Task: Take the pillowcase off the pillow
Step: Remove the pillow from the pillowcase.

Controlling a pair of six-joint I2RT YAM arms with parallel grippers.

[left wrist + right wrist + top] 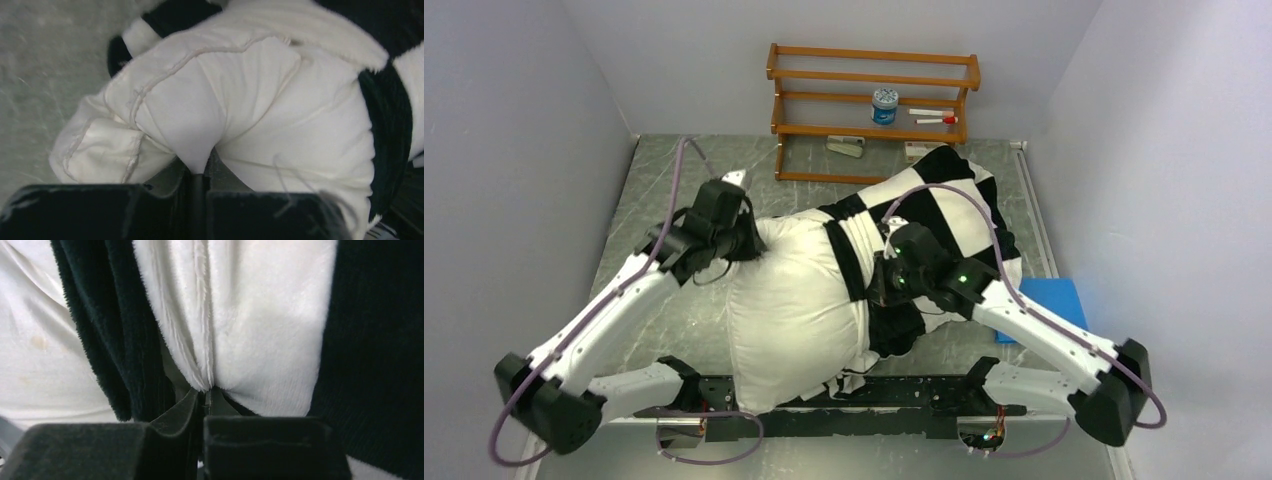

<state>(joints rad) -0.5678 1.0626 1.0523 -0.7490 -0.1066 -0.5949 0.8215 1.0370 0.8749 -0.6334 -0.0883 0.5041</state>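
Left gripper (200, 172) clamps the pillow (280, 125), right gripper (206, 400) pinches the pillowcase (260, 330): stripping appears half-done, next probably requires pulling them apart.

The left arm (614, 312) and the right arm (1039, 325) wore white shell links between bulky black joint housings. A thin mauve cable (667, 228) looped along each. Small green lights (961, 278) glowed on the right wrist. The left gripper (200, 170) and the right gripper (205, 397) had matte black, scuffed block fingers.
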